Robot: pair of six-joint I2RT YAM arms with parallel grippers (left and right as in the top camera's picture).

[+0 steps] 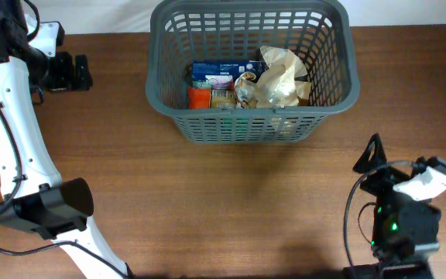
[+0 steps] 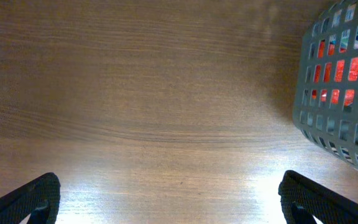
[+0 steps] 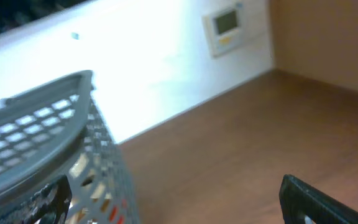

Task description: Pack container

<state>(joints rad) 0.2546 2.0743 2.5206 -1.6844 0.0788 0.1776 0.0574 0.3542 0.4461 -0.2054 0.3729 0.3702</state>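
My left gripper (image 2: 168,180) spread, empty; right gripper (image 3: 173,185) spread, empty too. Basket (image 1: 250,124) right of left one, ahead-left of right one. Packets (image 1: 223,77) inside; nothing loose seen, so packing looks finished.

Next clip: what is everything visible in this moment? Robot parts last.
basket: one, dark grey, far middle of table
blue packet: one, blue, inside basket, left
orange packet: one, orange-red, inside basket, near-left corner
wrapper: one, crumpled clear-beige, inside basket, right
table: one, brown wood
wall panel: one, white, on the wall beyond the table
left end effector: one, black, open, over bare table left of basket
right end effector: one, black, open, near-right of table
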